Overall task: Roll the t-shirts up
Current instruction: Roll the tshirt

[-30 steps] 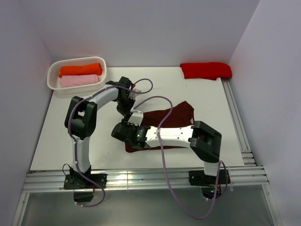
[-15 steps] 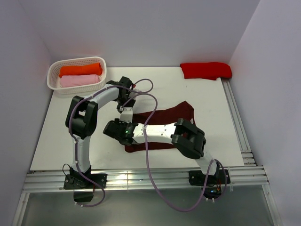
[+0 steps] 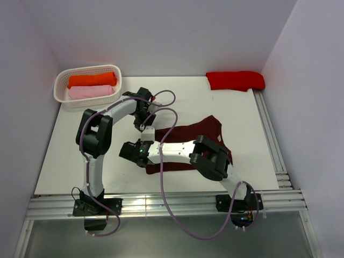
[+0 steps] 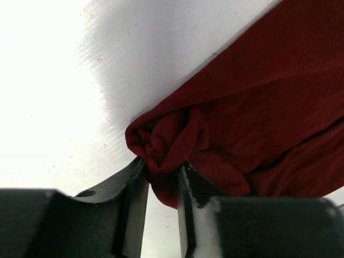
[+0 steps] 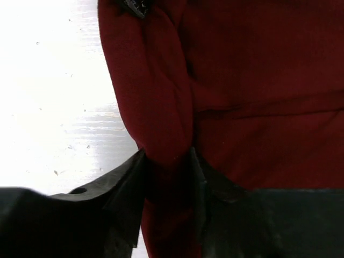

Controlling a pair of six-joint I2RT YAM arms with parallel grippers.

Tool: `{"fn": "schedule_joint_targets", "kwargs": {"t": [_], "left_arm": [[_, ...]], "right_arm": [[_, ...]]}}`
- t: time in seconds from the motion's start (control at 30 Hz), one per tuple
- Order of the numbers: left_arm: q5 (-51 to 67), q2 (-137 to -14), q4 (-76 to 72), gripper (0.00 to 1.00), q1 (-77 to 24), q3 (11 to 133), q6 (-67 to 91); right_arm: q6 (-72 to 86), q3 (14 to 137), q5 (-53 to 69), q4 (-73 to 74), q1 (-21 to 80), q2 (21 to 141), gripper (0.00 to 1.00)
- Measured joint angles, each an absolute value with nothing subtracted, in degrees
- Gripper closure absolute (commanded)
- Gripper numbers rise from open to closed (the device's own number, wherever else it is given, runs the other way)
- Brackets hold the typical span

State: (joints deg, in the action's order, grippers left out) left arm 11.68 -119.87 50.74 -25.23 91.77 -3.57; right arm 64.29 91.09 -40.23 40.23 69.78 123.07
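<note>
White lattice basket (image 3: 58, 90) at the table's (image 3: 70, 156) far-left corner (beside the wall)

Top view was evenly lit and sharp, but both wrist cams blew the white table (image 4: 43, 80) out to glare, bottom edges blurry.

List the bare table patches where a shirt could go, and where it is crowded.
Free: the strip from the basket forward, left of the left arm; the back edge between basket and red shirt; right of the maroon shirt. Crowded: the middle, where the right arm meets the left.
</note>
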Motion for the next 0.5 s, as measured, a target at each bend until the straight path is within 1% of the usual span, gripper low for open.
{"fn": "schedule_joint_targets", "kwargs": {"t": [0.07, 0.1, 0.17, 0.2, 0.27, 0.3, 0.37, 0.5], "left_arm": [[11.7, -119.9, 50.9, 0.65, -25.2, 91.9, -3.6], [11.7, -119.9, 50.9, 0.61, -25.2, 92.0, -3.6], [11.7, -119.9, 50.9, 0.56, -25.2, 92.0, -3.8], [11.7, -119.9, 50.9, 0.51, -25.2, 92.1, -3.8], [11.9, -119.9, 51.1, 0.45, -25.2, 92.5, -3.9], [12.2, -119.9, 51.4, 0.40, -25.2, 92.9, -3.9], [13.1, -119.9, 51.8, 0.37, -25.2, 94.0, -4.1], [17.7, -119.9, 52.0, 0.35, -23.8, 96.8, -5.1]], "right_arm": [[65.1, 91.0, -40.4, 40.5, 69.8, 123.1, 0.67], [65.4, 90.7, -40.4, 40.1, 69.8, 122.9, 0.69], [65.8, 88.0, -40.4, 37.3, 69.8, 121.9, 0.71], [66.0, 86.6, -40.3, 35.9, 69.8, 121.1, 0.73], [66.0, 82.7, -39.4, 32.1, 69.6, 118.8, 0.73], [65.9, 80.1, -38.7, 29.8, 69.3, 117.1, 0.74], [65.6, 75.8, -36.8, 25.8, 68.9, 114.4, 0.75], [65.6, 66.6, -31.6, 14.9, 66.8, 109.3, 0.77]]}}
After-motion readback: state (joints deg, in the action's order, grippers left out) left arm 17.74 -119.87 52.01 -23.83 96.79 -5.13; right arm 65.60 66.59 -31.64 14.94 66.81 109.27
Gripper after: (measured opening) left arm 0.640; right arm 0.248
